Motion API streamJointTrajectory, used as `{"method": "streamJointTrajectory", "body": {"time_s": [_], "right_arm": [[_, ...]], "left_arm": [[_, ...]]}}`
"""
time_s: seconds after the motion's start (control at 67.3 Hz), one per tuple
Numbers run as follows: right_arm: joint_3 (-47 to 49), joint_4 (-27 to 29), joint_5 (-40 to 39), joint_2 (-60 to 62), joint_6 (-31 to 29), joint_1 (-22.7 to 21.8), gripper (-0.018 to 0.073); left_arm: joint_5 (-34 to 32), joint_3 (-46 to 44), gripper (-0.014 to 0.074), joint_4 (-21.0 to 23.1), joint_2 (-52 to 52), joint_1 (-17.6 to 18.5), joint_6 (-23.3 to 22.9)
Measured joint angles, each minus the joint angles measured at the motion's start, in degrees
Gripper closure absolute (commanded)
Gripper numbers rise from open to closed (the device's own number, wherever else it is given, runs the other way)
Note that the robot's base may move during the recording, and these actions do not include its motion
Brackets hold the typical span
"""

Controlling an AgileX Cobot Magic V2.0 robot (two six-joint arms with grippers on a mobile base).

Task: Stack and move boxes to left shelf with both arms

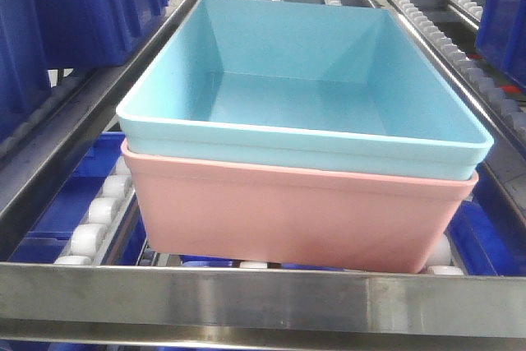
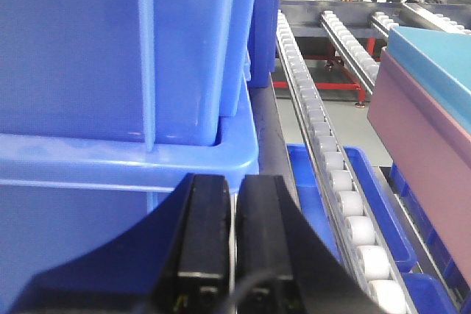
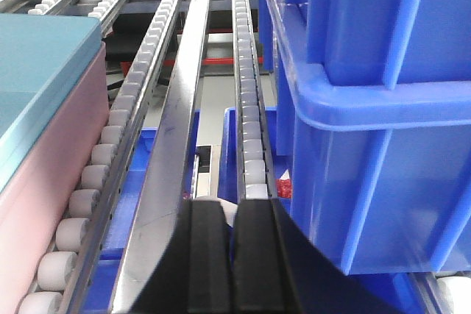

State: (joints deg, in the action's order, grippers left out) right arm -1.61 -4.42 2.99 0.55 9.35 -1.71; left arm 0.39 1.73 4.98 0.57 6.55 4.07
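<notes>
Left gripper (image 2: 234, 237): jaws closed together, holding nothing, beside stacked dark blue crates (image 2: 110, 71). Centre: turquoise box (image 1: 304, 88) nested in the pink box (image 1: 288, 215), the pair resting on the left shelf (image 1: 263, 297) roller rails just behind the front bar. Right gripper (image 3: 234, 255): jaws nearly together, empty, above a roller rail (image 3: 250, 108), next to a blue crate (image 3: 375, 108).

Light was bright and even, from overhead. Glare streaked the front bar (image 1: 263, 297). Both wrist views blurred their near grippers.
</notes>
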Motion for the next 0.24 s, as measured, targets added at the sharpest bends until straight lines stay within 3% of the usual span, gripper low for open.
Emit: {"method": "streamJointTrajectory", "body": {"time_s": [0.238], "right_arm": [[0.0, 0.1, 0.0, 0.0, 0.0, 0.0, 0.0505]], "left_arm": [[0.0, 0.0, 0.0591, 0.0, 0.0, 0.0, 0.0]]}}
